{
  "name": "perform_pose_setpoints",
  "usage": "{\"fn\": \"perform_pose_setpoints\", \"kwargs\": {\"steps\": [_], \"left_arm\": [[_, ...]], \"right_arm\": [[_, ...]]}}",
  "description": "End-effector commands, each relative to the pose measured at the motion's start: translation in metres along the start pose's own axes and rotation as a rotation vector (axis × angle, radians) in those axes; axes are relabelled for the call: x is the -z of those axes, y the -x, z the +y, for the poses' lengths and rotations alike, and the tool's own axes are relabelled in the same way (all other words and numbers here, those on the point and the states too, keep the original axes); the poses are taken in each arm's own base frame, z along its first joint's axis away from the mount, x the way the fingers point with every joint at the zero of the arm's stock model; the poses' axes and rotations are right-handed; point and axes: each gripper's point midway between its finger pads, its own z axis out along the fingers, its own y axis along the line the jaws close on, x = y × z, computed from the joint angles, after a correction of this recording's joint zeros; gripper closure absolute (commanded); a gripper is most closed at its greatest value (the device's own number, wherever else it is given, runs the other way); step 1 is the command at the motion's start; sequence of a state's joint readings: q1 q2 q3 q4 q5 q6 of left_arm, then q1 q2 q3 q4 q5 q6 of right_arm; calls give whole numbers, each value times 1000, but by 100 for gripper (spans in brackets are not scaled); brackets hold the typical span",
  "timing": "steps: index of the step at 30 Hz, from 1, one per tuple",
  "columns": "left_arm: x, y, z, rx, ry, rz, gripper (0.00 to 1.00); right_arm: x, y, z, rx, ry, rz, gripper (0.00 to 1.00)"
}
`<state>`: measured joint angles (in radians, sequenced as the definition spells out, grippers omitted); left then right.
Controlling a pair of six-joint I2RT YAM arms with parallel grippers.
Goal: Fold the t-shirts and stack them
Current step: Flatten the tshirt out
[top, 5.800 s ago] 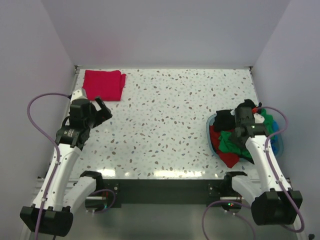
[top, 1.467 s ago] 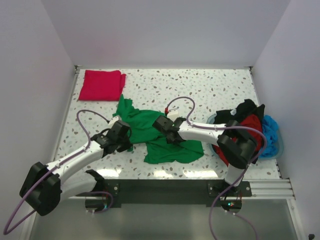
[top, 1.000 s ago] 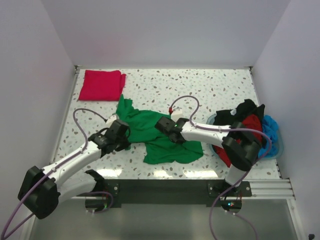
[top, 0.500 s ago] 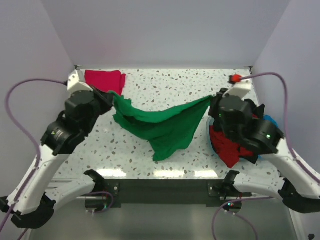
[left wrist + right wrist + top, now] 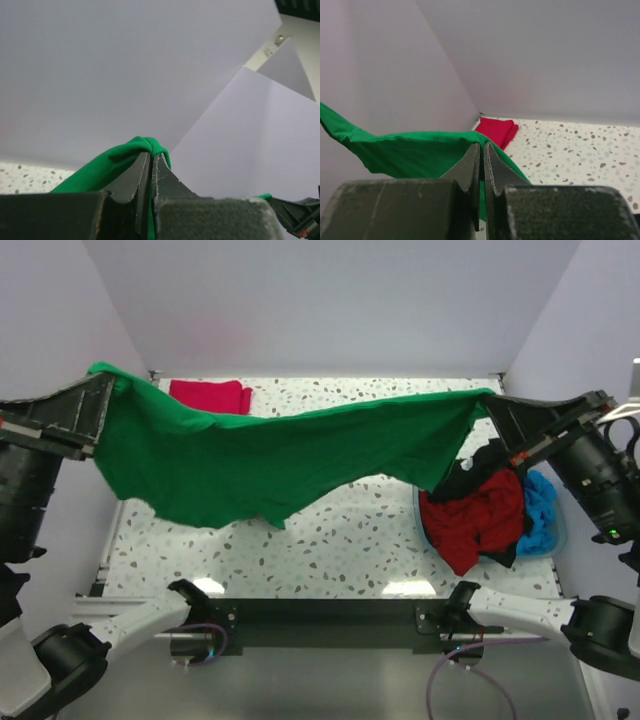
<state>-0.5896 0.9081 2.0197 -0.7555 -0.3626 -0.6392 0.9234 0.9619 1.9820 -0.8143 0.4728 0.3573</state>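
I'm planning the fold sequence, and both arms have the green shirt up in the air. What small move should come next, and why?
Probably lower both arms together, keeping the spread, to lay the green t-shirt flat on the table. The left gripper and right gripper each pinch one end, and the cloth hangs stretched but sagging above the speckled surface.

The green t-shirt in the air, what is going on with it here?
Both arms hold the green t-shirt stretched out above the table: the left gripper is shut on one end, the right gripper on the other. A folded crimson t-shirt lies at the far left corner. A pile of shirts waits at the right.
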Motion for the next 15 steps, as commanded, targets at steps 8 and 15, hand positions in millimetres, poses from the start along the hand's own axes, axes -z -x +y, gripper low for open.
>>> {"fn": "perform_pose_setpoints", "kwargs": {"steps": [8, 15], "left_arm": [[-16, 11, -35, -98, -137, -6, 100], [-85, -56, 49, -238, 252, 39, 100]], "right_arm": [[-4, 0, 15, 34, 75, 10, 100], [-54, -33, -48, 164, -359, -21, 100]]}}
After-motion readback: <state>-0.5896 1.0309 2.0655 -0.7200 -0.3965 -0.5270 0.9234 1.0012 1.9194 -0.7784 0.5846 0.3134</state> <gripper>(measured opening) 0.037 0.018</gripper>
